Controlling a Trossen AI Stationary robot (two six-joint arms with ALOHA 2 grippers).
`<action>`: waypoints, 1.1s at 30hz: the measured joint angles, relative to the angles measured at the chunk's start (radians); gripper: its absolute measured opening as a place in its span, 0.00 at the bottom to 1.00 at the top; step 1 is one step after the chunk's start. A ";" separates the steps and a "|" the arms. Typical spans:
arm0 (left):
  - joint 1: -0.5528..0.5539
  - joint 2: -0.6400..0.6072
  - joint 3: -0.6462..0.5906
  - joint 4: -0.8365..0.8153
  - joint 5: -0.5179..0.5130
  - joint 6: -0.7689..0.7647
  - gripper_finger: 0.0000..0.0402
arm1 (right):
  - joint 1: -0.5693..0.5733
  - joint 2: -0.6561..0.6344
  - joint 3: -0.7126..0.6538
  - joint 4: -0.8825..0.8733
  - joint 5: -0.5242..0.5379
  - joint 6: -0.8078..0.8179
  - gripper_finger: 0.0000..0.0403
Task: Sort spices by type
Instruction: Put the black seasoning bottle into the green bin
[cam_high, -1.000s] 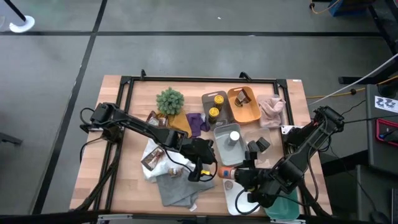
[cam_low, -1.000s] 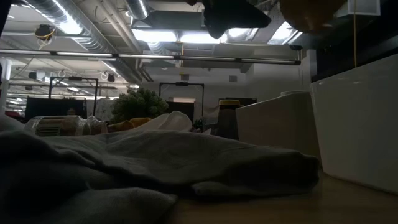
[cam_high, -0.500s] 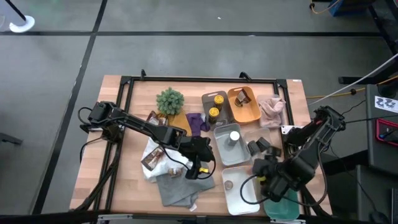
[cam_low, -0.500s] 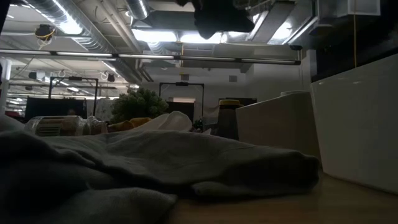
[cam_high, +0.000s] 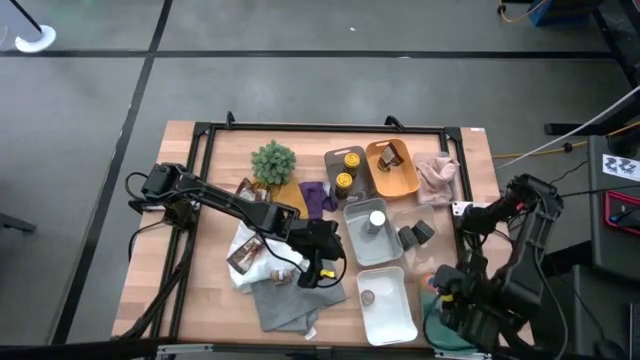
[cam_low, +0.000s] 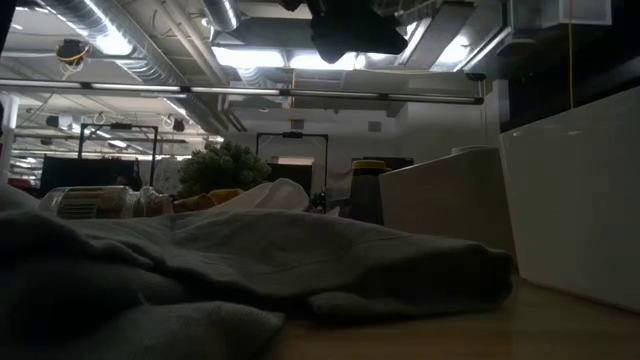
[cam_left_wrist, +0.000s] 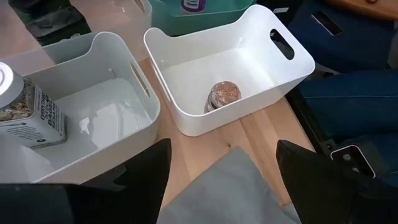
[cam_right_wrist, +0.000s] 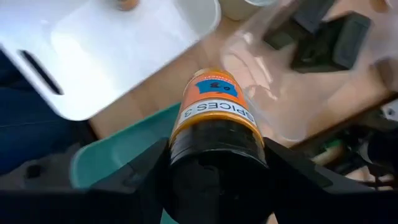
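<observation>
Right gripper (cam_right_wrist: 214, 163) clamps an orange-labelled spice bottle (cam_right_wrist: 213, 118) above the teal bin (cam_right_wrist: 118, 152), beside the white bin (cam_high: 385, 305). Left gripper (cam_left_wrist: 221, 165) hangs open over the grey cloth (cam_left_wrist: 233, 190), nothing held.

Right wrist view: orange-labelled spice bottle (cam_right_wrist: 213, 118) reads "SPICES 3" on the label band; blue patch above it reads "03". Left wrist view: white-capped jar (cam_left_wrist: 28, 109) carries printed label text, too small to read.
</observation>
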 joint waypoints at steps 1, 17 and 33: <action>0.000 0.000 0.000 0.000 0.000 0.000 0.68 | 0.012 0.000 -0.011 -0.002 0.002 0.018 0.54; 0.000 0.000 0.000 -0.001 0.000 0.000 0.68 | 0.035 0.000 -0.191 0.113 -0.123 0.070 0.54; 0.000 0.000 0.000 -0.002 0.000 0.000 0.68 | 0.034 0.000 -0.229 0.189 -0.110 0.066 0.54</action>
